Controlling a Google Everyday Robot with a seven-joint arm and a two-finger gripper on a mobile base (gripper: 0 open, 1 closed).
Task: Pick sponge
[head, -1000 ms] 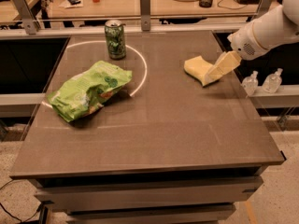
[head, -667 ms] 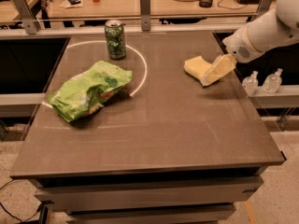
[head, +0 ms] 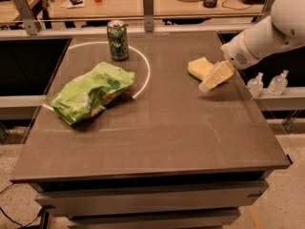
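Note:
The sponge (head: 198,67), a pale yellow foam block, lies on the brown table (head: 162,128) at the right rear. My gripper (head: 208,83) comes in from the right on a white arm (head: 267,35). It hangs just over the sponge's right front edge and covers part of it. I cannot tell whether it touches the sponge.
A wrinkly green snack bag (head: 90,98) lies at the left middle. A green can (head: 117,40) stands upright at the rear, inside a white circle line. Two small clear bottles (head: 267,84) stand off the table's right edge. A cluttered desk lies beyond the rear edge.
My gripper has shifted slightly left and toward the front, closer over the sponge. The sponge, bag and can have not moved.

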